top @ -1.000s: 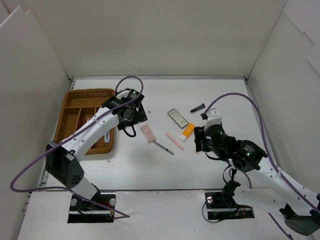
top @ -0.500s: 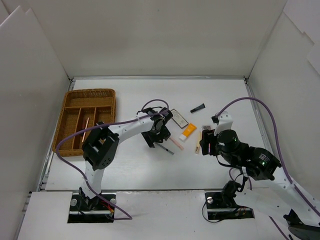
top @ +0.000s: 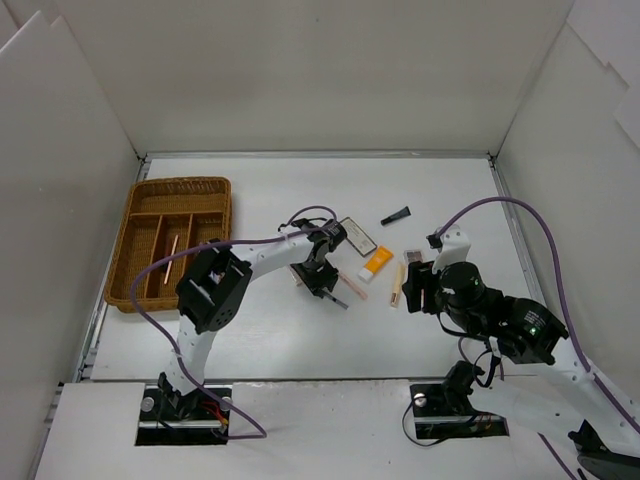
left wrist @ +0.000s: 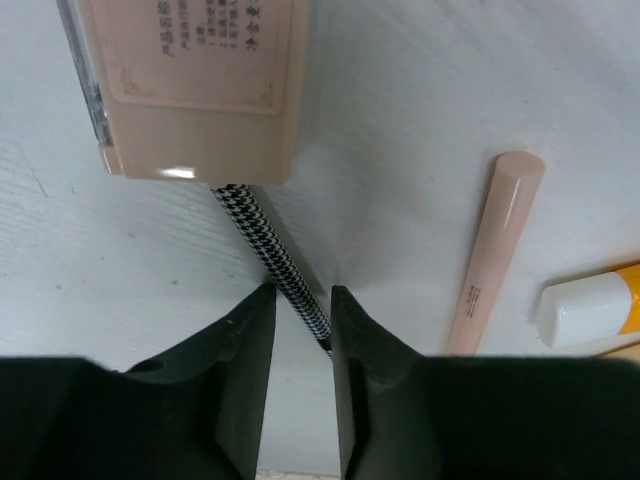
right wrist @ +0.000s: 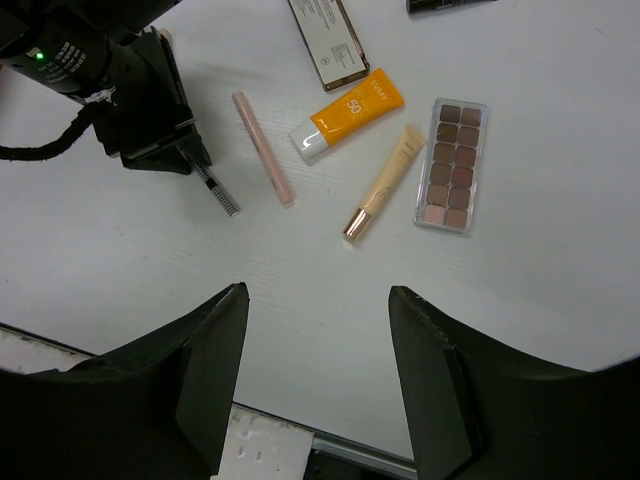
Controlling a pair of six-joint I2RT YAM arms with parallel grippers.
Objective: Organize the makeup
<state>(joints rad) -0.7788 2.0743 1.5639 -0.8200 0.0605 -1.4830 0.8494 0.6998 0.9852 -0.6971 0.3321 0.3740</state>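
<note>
My left gripper (top: 322, 281) is down on the table at the centre, and its jaws stand narrow around a black-and-white checked pencil (left wrist: 276, 252). The pencil's far end runs under a pink compact box (left wrist: 195, 85). A pale pink stick (left wrist: 495, 250) lies to the right of it, with the orange tube (right wrist: 352, 115) beyond. My right gripper (right wrist: 318, 292) hangs open and holds nothing, above bare table on the near side of a beige tube with a gold cap (right wrist: 385, 180) and the brown eyeshadow palette (right wrist: 452, 165). The black-edged mirror (right wrist: 328, 42) lies further back.
The brown wicker divided tray (top: 138, 215) stands at the left with a wooden stick (top: 172, 258) in one slot. A small black item (top: 395, 215) lies behind the mirror. White walls close in the table on the left, right and back.
The left arm swung from beside the tray to the centre, came down over the checked pencil, and its jaws narrowed around it. The right gripper drifted slightly and stayed open.
</note>
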